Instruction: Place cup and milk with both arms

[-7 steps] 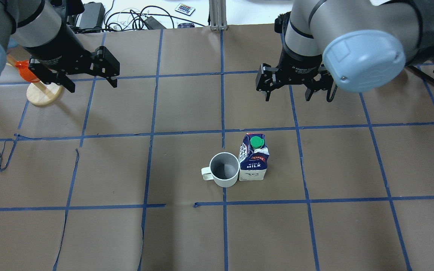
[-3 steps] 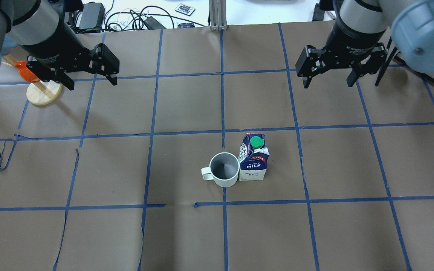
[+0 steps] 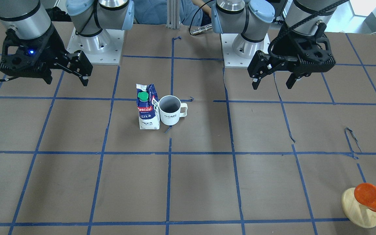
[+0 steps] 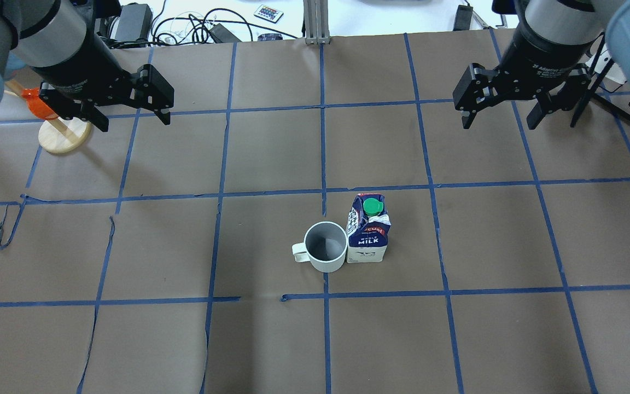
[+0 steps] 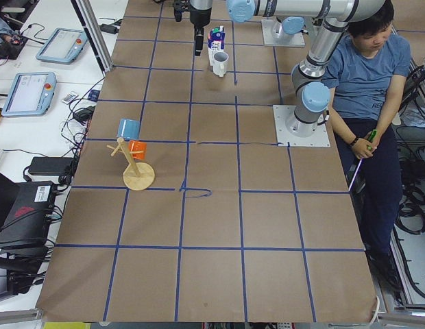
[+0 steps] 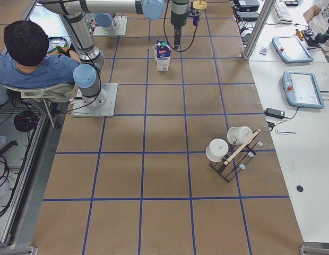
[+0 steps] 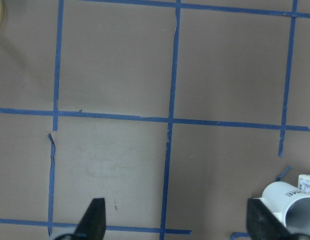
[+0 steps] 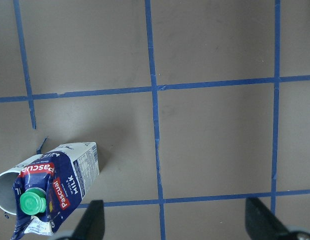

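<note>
The white cup (image 4: 325, 246) stands near the table's middle, handle toward my left side, with the blue and white milk carton (image 4: 368, 230) upright and touching or nearly touching its right side. Both show in the front view, cup (image 3: 170, 109) and milk (image 3: 147, 109). My left gripper (image 4: 133, 123) is open and empty at the far left, well away from the cup. My right gripper (image 4: 500, 125) is open and empty at the far right, well away from the milk. The left wrist view shows the cup's rim (image 7: 290, 210); the right wrist view shows the milk (image 8: 50, 190).
An orange cup-like object on a wooden stand (image 4: 52, 117) sits just behind my left gripper. Cables and devices (image 4: 194, 24) lie past the table's far edge. A rack with mugs (image 6: 231, 151) stands toward my right end. A person (image 5: 367, 82) sits by the robot's base.
My right gripper has moved right and farther from the milk, staying open. My left gripper has barely moved. Cup and milk have not moved.
</note>
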Available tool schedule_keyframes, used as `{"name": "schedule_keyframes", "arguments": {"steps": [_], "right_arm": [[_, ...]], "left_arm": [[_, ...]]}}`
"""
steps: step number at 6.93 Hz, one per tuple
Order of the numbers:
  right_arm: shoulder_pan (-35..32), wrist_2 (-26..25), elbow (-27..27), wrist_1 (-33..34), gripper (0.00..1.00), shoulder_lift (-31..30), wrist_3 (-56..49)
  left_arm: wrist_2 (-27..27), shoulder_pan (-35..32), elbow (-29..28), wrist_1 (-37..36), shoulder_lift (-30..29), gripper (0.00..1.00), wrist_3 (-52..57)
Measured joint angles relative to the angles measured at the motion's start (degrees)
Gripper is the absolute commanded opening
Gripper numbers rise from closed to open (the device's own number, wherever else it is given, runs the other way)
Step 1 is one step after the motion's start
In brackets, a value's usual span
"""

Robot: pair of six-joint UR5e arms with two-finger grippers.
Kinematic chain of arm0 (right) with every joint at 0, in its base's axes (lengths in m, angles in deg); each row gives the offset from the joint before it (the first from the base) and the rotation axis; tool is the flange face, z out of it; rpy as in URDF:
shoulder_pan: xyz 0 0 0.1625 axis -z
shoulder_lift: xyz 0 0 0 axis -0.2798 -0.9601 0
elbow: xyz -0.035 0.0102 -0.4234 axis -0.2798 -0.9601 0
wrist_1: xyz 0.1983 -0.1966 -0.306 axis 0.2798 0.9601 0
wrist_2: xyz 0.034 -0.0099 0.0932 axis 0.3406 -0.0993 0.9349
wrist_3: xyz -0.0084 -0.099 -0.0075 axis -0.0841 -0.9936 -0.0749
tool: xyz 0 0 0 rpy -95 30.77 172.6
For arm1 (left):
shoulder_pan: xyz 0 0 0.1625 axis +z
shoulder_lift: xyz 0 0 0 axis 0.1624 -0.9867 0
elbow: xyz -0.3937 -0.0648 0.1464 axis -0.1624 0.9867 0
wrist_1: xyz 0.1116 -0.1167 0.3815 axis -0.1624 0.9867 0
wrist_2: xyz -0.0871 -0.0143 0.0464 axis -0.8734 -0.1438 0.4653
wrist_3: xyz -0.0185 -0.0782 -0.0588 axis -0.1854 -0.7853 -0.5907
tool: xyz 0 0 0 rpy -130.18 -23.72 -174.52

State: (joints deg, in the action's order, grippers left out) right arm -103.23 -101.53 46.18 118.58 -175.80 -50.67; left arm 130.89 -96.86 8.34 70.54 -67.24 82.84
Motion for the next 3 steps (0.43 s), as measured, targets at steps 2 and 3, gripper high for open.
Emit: {"name": "schedule_keyframes", "arguments": {"steps": [2,3], "right_arm": [[0.1,-0.03,0.0,-0.16,1.0,-0.34,-0.02],[0.09,-0.02,0.0,-0.19,1.0,-0.39,0.0]], "left_arm": [[0.06,-0.03,0.09,-0.01,0.03,1.0,0.0],[0.12,-0.03,0.11,0.01,0.06,1.0,0.02]]}}
